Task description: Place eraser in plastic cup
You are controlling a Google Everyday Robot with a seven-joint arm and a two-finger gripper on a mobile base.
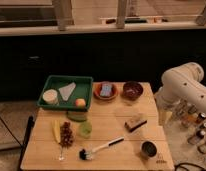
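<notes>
Pale wood table (111, 159). The arm (183, 85) is white, its pale gripper (163, 118) hanging at the table's 3 o'clock edge. The eraser (135, 123) is tan over dark, the cup (85, 129) a pale translucent green. Deep green tray (68, 77) at 11 o'clock. An orange bowl (112, 97) holds a blue sponge (106, 90); the next bowl (132, 90) is dark red. Brush (101, 148): black and white.

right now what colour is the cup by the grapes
The plastic cup is pale green, in the camera view; the gripper hangs by the table's right edge.
</notes>
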